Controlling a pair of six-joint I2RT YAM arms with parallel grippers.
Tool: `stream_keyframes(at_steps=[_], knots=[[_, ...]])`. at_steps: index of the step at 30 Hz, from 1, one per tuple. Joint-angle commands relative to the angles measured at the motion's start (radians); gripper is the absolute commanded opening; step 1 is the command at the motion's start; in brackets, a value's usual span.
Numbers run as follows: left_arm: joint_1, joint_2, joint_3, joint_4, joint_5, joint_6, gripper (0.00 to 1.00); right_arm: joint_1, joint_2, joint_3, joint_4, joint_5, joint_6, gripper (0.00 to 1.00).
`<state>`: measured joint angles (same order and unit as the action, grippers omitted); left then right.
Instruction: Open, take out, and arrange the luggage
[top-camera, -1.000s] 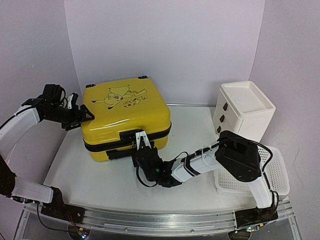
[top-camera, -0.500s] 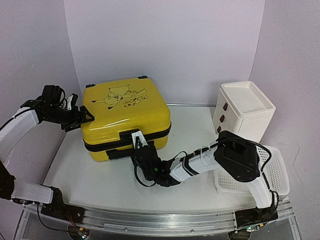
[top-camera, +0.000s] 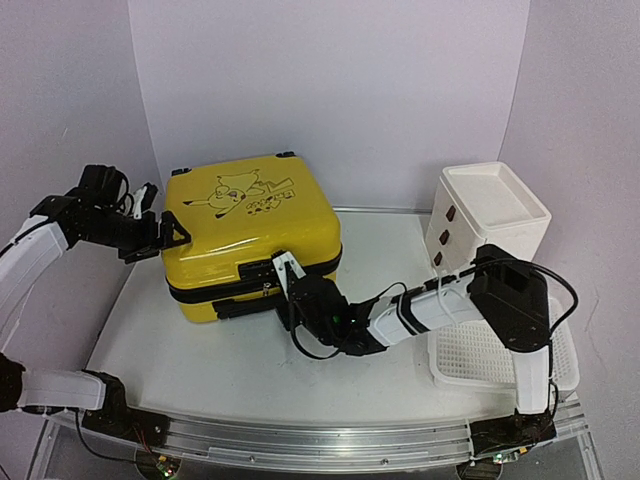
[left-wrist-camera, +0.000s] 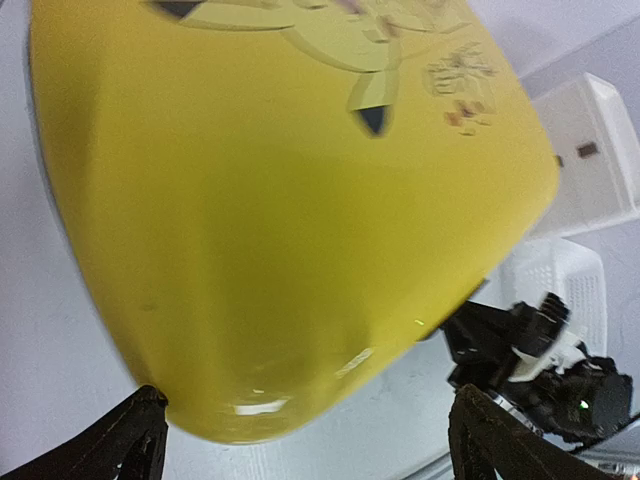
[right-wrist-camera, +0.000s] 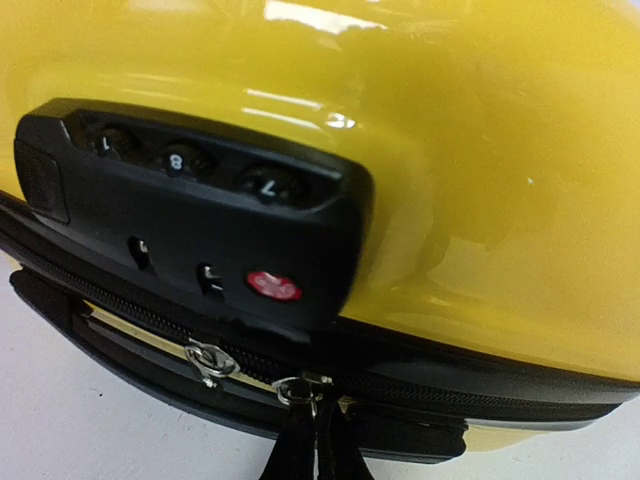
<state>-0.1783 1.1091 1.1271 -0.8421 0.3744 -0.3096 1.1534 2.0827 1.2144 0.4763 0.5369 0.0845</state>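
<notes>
Luggage (top-camera: 250, 235): closed, lying flat on the desk (top-camera: 200, 350), left of centre (drawing facing up).
Left fingers (left-wrist-camera: 125, 440): spread wide, straddling its left lid corner.
Right fingers (top-camera: 288, 270): pressed together at the front zipper pulls (right-wrist-camera: 295, 388), below the combination lock (right-wrist-camera: 190, 220).

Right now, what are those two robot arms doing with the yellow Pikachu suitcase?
They are getting ready to open it. The yellow suitcase lies flat on the table, zipped closed. The right pincer is pinched shut on a zipper pull at the front, just under the number lock. The left pincer is open wide at the suitcase's left corner, moving freely. Nothing has been taken out yet; the white cabinet and basket wait on the right.
</notes>
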Motion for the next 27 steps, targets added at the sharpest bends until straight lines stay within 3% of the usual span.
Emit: stream_keyframes(at_steps=[1,3,7,9,14,17,21,24,27], knots=[[-0.18,0.028,0.18,-0.005,-0.011,0.027,0.96,-0.022,-0.082,-0.021,-0.013,-0.141,0.026,0.0],[-0.293,0.092,0.219,0.022,-0.042,0.012,0.95,-0.023,-0.065,0.006,-0.018,-0.175,-0.002,0.0],[-0.42,0.228,0.252,0.113,0.004,-0.065,0.75,-0.021,-0.078,-0.009,-0.022,-0.07,-0.009,0.0],[-0.472,0.252,0.234,0.165,-0.038,-0.085,0.72,-0.038,-0.12,-0.077,0.023,-0.049,-0.004,0.0],[-0.543,0.245,0.119,0.309,-0.112,-0.19,0.67,-0.109,-0.196,-0.184,0.034,-0.244,0.02,0.0],[-0.572,0.207,0.051,0.336,-0.267,-0.283,0.62,-0.142,-0.216,-0.213,0.035,-0.367,0.004,0.0],[-0.59,0.115,-0.103,0.36,-0.466,-0.592,0.67,-0.152,-0.212,-0.195,0.05,-0.475,0.031,0.0],[-0.598,0.07,-0.204,0.411,-0.498,-0.859,0.7,-0.149,-0.191,-0.179,0.068,-0.516,0.054,0.0],[-0.611,0.076,-0.217,0.436,-0.544,-1.001,0.78,-0.149,-0.177,-0.177,0.087,-0.529,0.061,0.0]])
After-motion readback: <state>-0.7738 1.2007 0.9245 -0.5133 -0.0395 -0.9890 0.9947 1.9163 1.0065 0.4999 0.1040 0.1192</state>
